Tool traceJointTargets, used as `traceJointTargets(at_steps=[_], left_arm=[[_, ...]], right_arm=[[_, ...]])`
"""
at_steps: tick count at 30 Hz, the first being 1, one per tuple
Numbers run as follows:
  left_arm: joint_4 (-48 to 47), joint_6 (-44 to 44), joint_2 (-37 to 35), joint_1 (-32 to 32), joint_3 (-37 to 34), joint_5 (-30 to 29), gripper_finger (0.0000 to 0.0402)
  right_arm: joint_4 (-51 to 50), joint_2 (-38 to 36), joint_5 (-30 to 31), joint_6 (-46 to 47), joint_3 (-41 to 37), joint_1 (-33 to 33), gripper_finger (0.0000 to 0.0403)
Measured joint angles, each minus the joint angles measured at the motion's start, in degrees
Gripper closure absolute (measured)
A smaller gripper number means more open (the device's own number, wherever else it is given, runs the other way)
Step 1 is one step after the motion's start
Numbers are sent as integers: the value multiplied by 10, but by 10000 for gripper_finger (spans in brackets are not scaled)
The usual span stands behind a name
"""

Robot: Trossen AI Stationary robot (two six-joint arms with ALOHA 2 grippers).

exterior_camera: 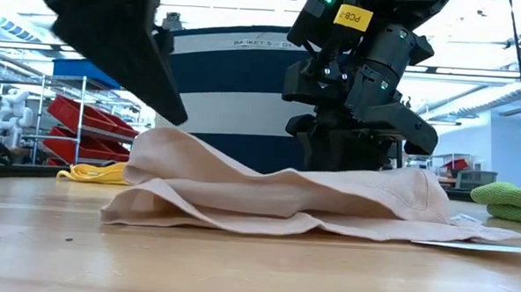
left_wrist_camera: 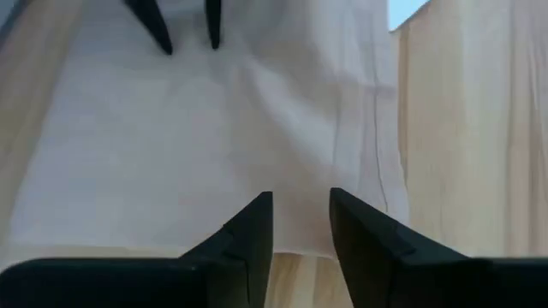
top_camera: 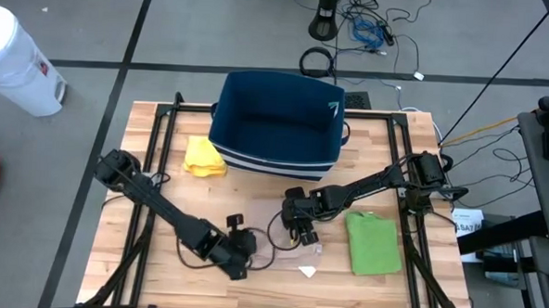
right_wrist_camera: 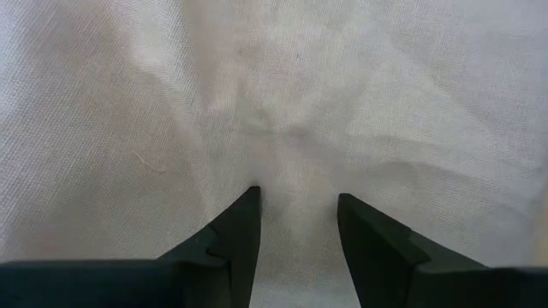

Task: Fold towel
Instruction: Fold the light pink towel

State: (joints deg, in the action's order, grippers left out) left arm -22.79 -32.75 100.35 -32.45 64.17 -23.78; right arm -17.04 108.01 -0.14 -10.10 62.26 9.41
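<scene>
One pale beige towel [exterior_camera: 276, 199] lies rumpled on the table [top_camera: 158, 270], apparently doubled over. Left gripper [left_wrist_camera: 300, 224] hovers over its edge, fingers parted, holding nothing. Right gripper [right_wrist_camera: 298, 218] parted too, tips on cloth; grip unclear.

Left arm reaches diagonally toward the surface's front centre; left pincer [left_wrist_camera: 300, 224] pointed down, fingers parted by a narrow gap. Right arm extends inward from the right edge; right pincer [right_wrist_camera: 297, 218] lowered, fingers apart.
</scene>
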Motion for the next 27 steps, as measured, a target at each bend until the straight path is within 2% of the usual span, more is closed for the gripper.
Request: traceJointTargets(at_steps=[7, 10, 15, 20, 24, 27], left_arm=[[3, 65, 0, -32, -10, -138, 278], [2, 80, 0, -34, -10, -157, 278], [72, 157, 0, -14, -10, -150, 278], [161, 267, 0, 14, -10, -55, 278], [168, 318, 0, 40, -10, -35, 278], [138, 343, -4, 61, -10, -33, 278]], right_arm=[[1, 0, -1, -6, 0, 0, 259], [3, 0, -1, -9, 0, 0, 259], [20, 0, -16, -13, 0, 0, 259], [19, 0, -28, -13, 0, 0, 259], [19, 0, -28, -13, 0, 0, 259], [19, 0, -28, -13, 0, 0, 259]])
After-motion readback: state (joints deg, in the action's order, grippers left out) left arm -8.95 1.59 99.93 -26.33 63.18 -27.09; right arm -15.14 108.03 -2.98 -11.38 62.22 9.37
